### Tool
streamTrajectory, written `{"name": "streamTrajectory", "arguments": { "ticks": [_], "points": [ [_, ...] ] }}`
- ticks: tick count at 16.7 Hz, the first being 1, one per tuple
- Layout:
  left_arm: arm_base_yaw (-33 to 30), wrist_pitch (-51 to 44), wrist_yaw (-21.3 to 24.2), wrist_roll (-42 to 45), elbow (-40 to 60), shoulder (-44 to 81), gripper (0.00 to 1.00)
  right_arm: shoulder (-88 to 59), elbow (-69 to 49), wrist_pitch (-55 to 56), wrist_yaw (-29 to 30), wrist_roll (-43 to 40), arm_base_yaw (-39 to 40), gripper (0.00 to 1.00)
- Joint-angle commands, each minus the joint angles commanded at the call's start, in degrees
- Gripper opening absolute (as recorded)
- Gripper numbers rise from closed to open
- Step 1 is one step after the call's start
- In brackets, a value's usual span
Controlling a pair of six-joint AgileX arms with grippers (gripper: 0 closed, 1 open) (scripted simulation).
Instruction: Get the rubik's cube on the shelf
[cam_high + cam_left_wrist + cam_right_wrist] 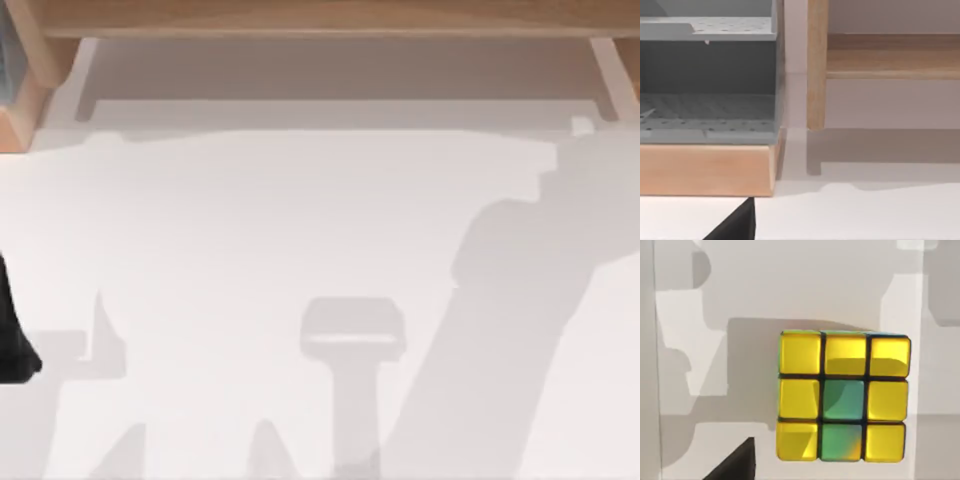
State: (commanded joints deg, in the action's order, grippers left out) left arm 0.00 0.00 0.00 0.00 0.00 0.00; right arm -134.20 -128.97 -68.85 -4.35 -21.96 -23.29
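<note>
Directly beneath the right wrist camera the rubik's cube is seen, so it should be squarely centred before descent toward the table; finger states cannot be told.

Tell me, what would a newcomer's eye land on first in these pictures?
Probably the rubik's cube, bright yellow with two green squares, lying on the white table right under the right wrist camera. Next comes the long wooden shelf along the far edge of the top view, and a grey rack on a wooden base beside the shelf's post in the left wrist view.
</note>
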Motion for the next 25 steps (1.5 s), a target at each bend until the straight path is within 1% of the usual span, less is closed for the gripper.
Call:
{"name": "streamTrajectory", "arguments": {
  "ticks": [3,9,15,19,25],
  "points": [
    [0.00,0.00,0.00,0.00,0.00,0.00,1.00,-2.78,-2.70,-4.61,0.79,2.71,0.93,1.00],
    [0.00,0.00,0.00,0.00,0.00,0.00,1.00,-3.08,-2.65,-4.66,0.80,2.81,0.78,1.00],
    [0.00,0.00,0.00,0.00,0.00,0.00,1.00,-8.18,0.49,3.65,1.06,3.64,1.69,1.00],
    [0.00,0.00,0.00,0.00,0.00,0.00,1.00,-8.43,0.53,3.93,1.08,3.74,1.78,1.00],
    [0.00,0.00,0.00,0.00,0.00,0.00,1.00,-8.43,0.53,3.93,1.08,3.74,1.78,0.55]
  ]
}}
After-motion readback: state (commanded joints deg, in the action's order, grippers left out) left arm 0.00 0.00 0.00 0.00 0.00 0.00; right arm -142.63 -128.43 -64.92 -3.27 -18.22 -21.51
